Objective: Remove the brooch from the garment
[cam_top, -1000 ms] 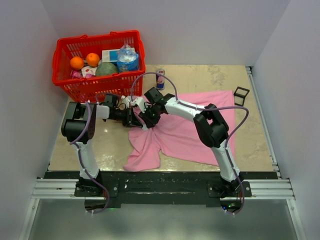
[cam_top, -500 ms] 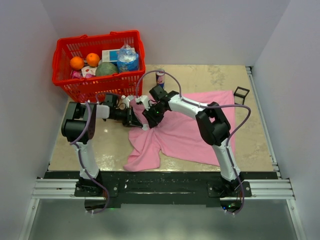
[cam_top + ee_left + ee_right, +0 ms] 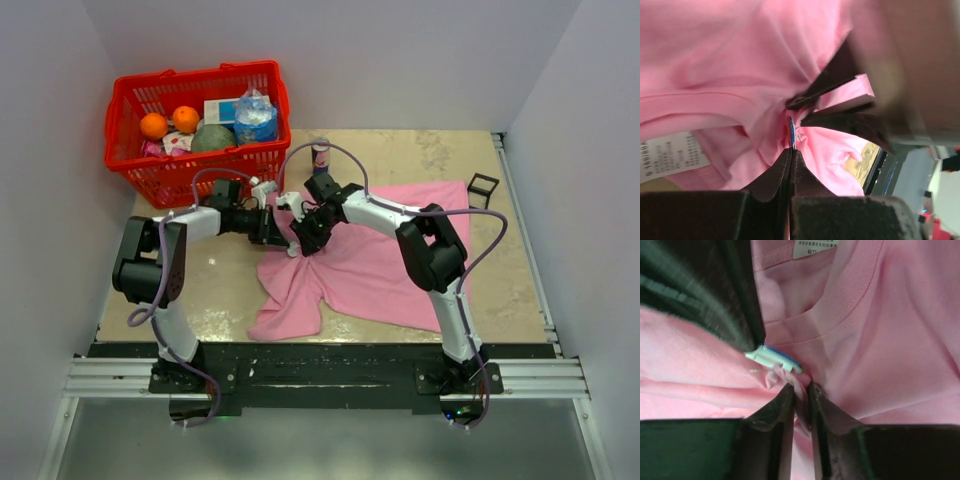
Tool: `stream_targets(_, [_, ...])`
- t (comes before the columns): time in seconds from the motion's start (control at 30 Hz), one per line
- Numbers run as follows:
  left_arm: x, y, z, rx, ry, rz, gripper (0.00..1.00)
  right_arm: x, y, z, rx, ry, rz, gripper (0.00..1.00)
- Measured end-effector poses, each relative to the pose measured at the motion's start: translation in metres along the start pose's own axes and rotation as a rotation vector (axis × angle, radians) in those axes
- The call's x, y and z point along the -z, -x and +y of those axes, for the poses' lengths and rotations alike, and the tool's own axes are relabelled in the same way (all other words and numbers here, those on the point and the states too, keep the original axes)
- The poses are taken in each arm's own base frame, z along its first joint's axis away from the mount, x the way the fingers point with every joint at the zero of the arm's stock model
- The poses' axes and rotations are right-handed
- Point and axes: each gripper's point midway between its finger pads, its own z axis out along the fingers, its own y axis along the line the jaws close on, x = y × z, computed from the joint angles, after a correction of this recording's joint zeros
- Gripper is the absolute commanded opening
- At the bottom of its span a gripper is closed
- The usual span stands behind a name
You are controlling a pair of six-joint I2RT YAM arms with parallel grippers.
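Observation:
The pink garment (image 3: 385,262) lies wrinkled across the middle and right of the table. Both grippers meet at its bunched collar end. My left gripper (image 3: 283,231) is shut on the brooch (image 3: 791,133), a thin whitish-silver disc seen edge-on at its fingertips (image 3: 785,160). In the right wrist view the brooch (image 3: 774,359) sits just above my right gripper (image 3: 800,388), with a thin pin still in the cloth. My right gripper (image 3: 304,238) is shut on a fold of the garment (image 3: 880,340) right beside the brooch. The brooch shows small in the top view.
A red basket (image 3: 150,182) with oranges, a bottle and packets stands at the back left. A drink can (image 3: 321,157) stands behind the grippers. A small black open-frame cube (image 3: 482,192) sits at the right edge. The garment's white label (image 3: 670,156) is near the collar.
My left arm has stretched out, its gripper rising a little at the collar. My right gripper has shifted slightly right and back. Both stay pinched at the same bunch of cloth.

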Motion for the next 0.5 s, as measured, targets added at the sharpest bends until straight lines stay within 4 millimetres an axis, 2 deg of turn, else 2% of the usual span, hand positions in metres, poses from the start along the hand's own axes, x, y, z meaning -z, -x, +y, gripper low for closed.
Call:
stream_targets(0.17, [-0.002,0.000,-0.014,-0.126,0.039,0.010,0.00,0.000,0.001,0.004,-0.020,0.021,-0.007,0.05])
stream_targets(0.5, [0.001,0.009,-0.010,-0.190,0.197,-0.074,0.00,0.003,0.006,0.013,-0.029,0.077,-0.033,0.00])
